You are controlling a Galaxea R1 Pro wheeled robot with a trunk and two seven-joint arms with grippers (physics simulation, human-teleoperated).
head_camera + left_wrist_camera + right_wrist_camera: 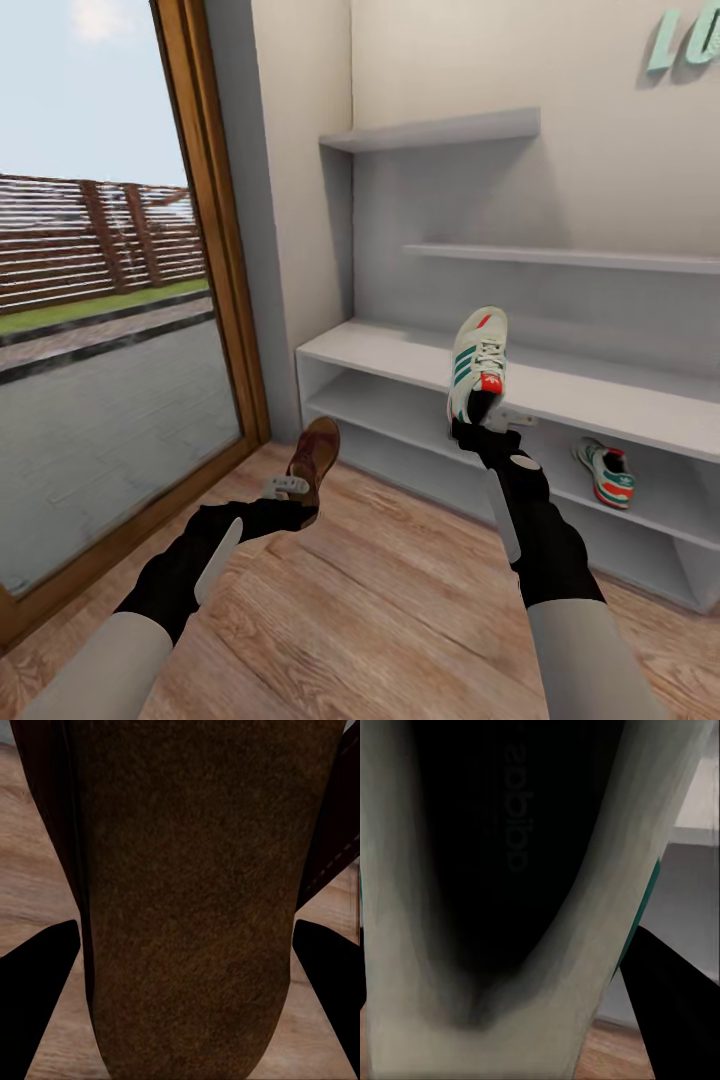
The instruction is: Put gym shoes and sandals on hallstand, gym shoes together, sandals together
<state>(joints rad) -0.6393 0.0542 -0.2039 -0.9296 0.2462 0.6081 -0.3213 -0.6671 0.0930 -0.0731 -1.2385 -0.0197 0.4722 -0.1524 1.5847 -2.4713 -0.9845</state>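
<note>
Right tool [487, 420] clenched on gym shoe [478, 365], long axis upright, toe at 12 o'clock, against hallstand worktop [600, 400]; left tool [290, 492] grasping sandal [314, 458].

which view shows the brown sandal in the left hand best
The head view: the flat brown leather sandal shows whole, held upright above the wood floor by the left hand. The left wrist view gives only a close-up of its brown surface between the fingertips.

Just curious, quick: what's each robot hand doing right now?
Left gripper: shut on a brown sandal.
Right gripper: shut on a gym shoe.
</note>
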